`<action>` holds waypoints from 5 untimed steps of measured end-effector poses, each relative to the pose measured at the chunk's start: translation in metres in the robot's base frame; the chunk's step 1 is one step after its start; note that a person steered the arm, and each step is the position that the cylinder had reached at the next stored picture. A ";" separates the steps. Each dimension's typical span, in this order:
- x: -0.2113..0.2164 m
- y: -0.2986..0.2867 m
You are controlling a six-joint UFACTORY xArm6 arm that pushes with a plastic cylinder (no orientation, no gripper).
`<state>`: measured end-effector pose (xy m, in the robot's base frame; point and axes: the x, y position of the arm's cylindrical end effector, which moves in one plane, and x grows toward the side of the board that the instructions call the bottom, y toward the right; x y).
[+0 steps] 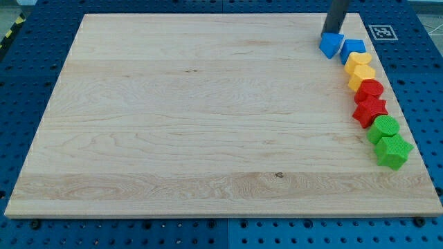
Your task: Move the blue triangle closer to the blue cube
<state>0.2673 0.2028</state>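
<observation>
The blue triangle [331,45] lies near the board's top right corner. The blue cube [353,50] sits right beside it on its right, the two almost touching. My tip [333,32] comes down from the view's top and rests against the top edge of the blue triangle, to the upper left of the blue cube.
A column of blocks runs down the board's right edge below the blue cube: two yellow blocks [359,69], a red cylinder [371,89], a red star [369,111], a green cylinder [384,128] and a green star [393,151]. A marker tag [381,32] lies past the top right corner.
</observation>
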 end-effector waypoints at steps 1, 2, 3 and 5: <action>-0.008 -0.021; -0.008 -0.022; -0.008 -0.017; -0.006 -0.017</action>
<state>0.2617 0.1861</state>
